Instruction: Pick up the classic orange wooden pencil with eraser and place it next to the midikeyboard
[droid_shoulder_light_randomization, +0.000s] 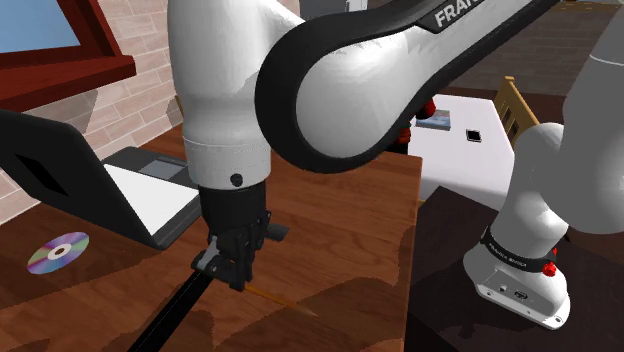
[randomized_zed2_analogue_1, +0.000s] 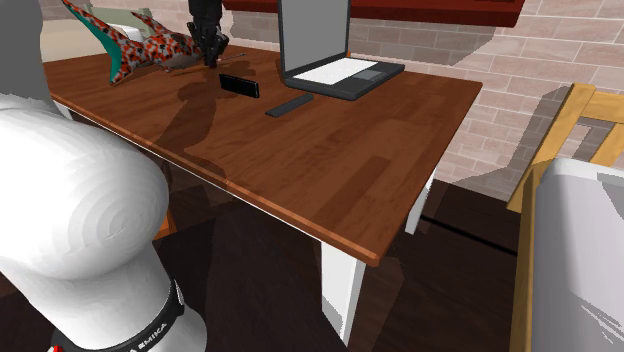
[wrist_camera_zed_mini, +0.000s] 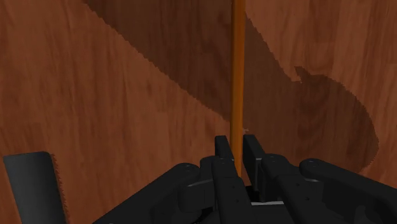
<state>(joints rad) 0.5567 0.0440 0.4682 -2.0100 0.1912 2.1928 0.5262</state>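
Clasping pencil (wrist_camera_zed_mini: 238, 63) | gripper (wrist_camera_zed_mini: 237, 141) pinched | long axis straight out ahead

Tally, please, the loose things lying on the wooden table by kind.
laptop: 1
disc: 1
pencil: 1
toy shark: 1
dark flat gadgets: 2
total: 6

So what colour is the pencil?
Orange; the pencil shows best in the wrist view.
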